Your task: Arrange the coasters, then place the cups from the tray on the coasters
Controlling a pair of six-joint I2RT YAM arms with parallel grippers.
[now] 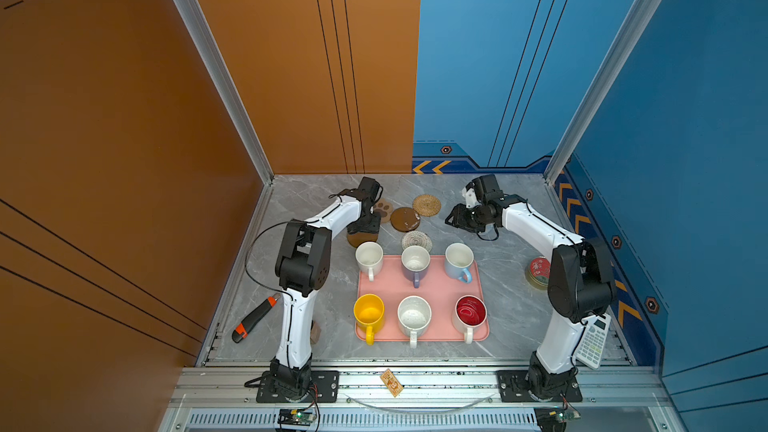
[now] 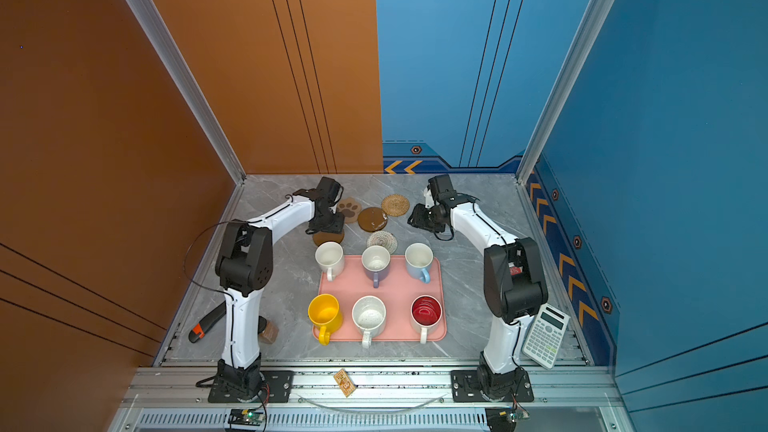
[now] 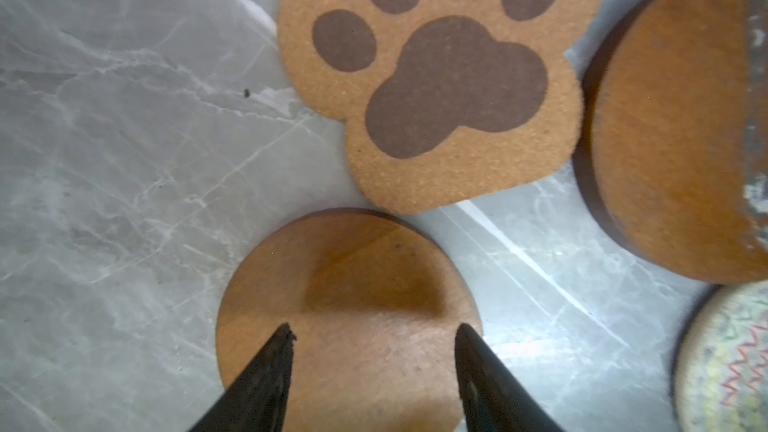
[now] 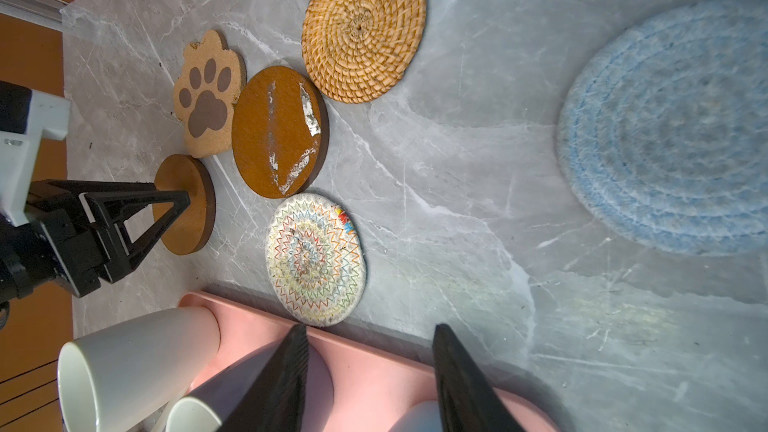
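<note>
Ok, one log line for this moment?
left end effector: open, tips over small brown disc | right end effector: open, empty | cups: all six on tray

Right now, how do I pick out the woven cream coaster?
Find the pink tray; just beyond its far edge, behind the lavender mug, lies the woven cream coaster. Unlike the scratched brown disc and rattan round farther back, it is pale with coloured zigzag stitching.

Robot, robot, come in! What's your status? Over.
Left claw open over small brown coaster, right claw open, empty. All six cups on tray. Nothing in the way.
</note>
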